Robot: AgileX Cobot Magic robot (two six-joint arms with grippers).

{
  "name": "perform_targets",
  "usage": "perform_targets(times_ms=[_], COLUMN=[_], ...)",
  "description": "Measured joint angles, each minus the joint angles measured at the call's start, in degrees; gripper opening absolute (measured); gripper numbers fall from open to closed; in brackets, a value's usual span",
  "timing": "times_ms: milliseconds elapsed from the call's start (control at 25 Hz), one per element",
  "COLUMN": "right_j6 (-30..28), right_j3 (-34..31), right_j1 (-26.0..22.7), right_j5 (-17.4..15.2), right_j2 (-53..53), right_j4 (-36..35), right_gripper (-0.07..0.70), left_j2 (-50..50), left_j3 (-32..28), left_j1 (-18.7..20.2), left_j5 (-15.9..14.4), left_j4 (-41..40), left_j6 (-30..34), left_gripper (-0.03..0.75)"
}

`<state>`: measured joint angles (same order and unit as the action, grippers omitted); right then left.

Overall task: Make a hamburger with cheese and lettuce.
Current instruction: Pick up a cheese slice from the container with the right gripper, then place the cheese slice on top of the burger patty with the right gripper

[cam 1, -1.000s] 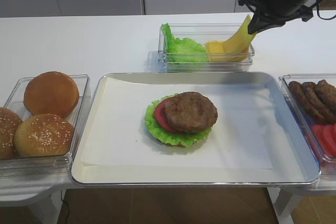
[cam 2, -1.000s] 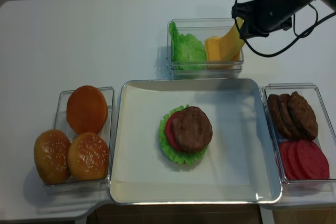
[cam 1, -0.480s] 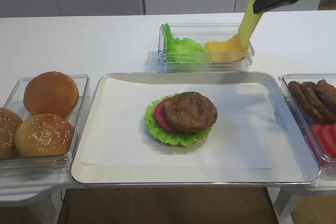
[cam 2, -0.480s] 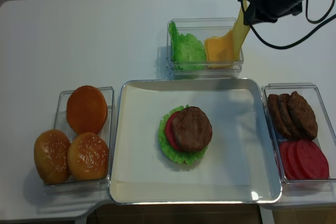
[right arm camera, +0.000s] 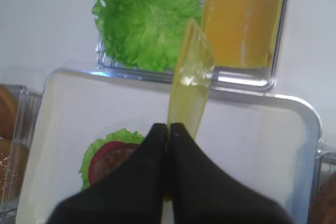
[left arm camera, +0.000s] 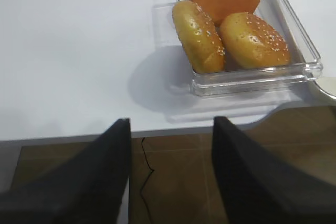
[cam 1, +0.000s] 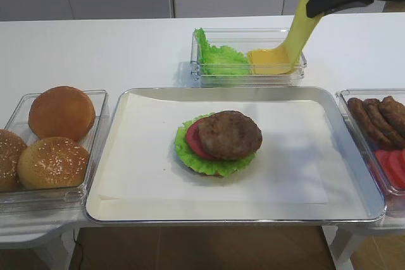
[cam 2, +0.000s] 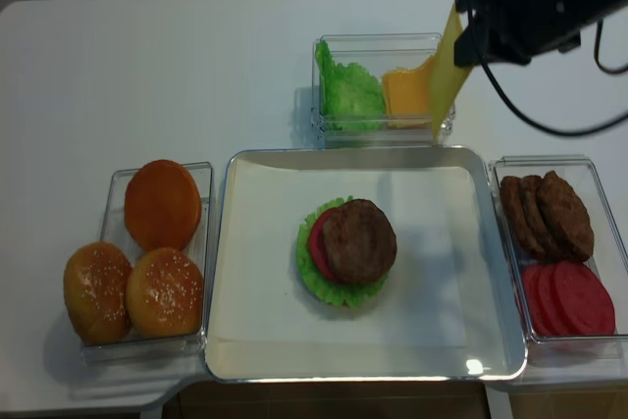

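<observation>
The cheese [cam 1: 300, 28] is a thin, light, limp slice: it hangs at a slant from its gripped edge and curls at the free end, so it is judged likely to fold, stick or tear under a fast swing. The best hold is judged to be an edge pinch, as seen now.

The right gripper [right arm camera: 169, 129] is closed on the upper edge of the cheese [right arm camera: 190, 85]; in the wrist view the jaws meet with the slice between them. The slice hangs below the gripper, above the clear tub [cam 2: 385, 130], whose compartments hold the lettuce [cam 2: 349, 90] and the remaining yellow slices [cam 2: 404, 89]. Whether its lower tip touches those slices cannot be told.

The hamburger [cam 1: 218, 143] lies on the tray [cam 1: 354, 156], on the near side of the tub and well apart from it.

The left gripper [left arm camera: 168, 177] is away from the tub, with its jaws apart and nothing between them.
</observation>
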<state>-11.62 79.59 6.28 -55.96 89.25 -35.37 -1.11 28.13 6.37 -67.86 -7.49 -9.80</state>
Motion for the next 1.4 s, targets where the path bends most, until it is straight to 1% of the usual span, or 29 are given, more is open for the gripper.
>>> perform_targets(times_ms=[160, 280, 400, 520, 640, 720, 800, 1040, 1280, 1400], right_j6=[-0.26, -0.26, 0.44, 1.65, 2.4, 3.11, 3.59, 3.81, 3.81, 3.95], right_j3=[-5.32, -7.79, -8.29, -8.29, -8.29, -8.29, -8.29, -8.29, -8.29, -8.29], right_j1=[1.89, 5.57, 9.89, 14.38, 18.88, 21.15, 22.76, 25.67, 26.03, 26.07], right_j5=[0.0, 0.0, 0.15, 1.37, 3.55, 4.93, 5.28, 6.29, 7.23, 7.36], right_j2=[-4.55, -6.39, -6.7, -6.7, -6.7, -6.7, -5.98, -1.52, 1.32, 1.98], right_j4=[-0.47, -0.7, -0.7, -0.83, -1.13, -1.3, -1.42, -2.03, -2.74, -0.49], right_gripper=[0.002, 0.002, 0.002, 0.002, 0.002, 0.002, 0.002, 0.002, 0.002, 0.002], left_j2=[0.0, 0.0, 0.0, 0.0, 0.0, 0.0, 0.0, 0.0, 0.0, 0.0], left_j3=[0.0, 0.0, 0.0, 0.0, 0.0, 0.0, 0.0, 0.0, 0.0, 0.0], left_j1=[0.0, 0.0, 0.0, 0.0, 0.0, 0.0, 0.0, 0.0, 0.0, 0.0], left_j5=[0.0, 0.0, 0.0, 0.0, 0.0, 0.0, 0.0, 0.0, 0.0, 0.0], left_j4=[0.0, 0.0, 0.0, 0.0, 0.0, 0.0, 0.0, 0.0, 0.0, 0.0], left_j6=[0.0, 0.0, 0.0, 0.0, 0.0, 0.0, 0.0, 0.0, 0.0, 0.0], left_gripper=[0.37, 0.37, 0.369, 0.37, 0.37, 0.37, 0.369, 0.37, 0.37, 0.37])
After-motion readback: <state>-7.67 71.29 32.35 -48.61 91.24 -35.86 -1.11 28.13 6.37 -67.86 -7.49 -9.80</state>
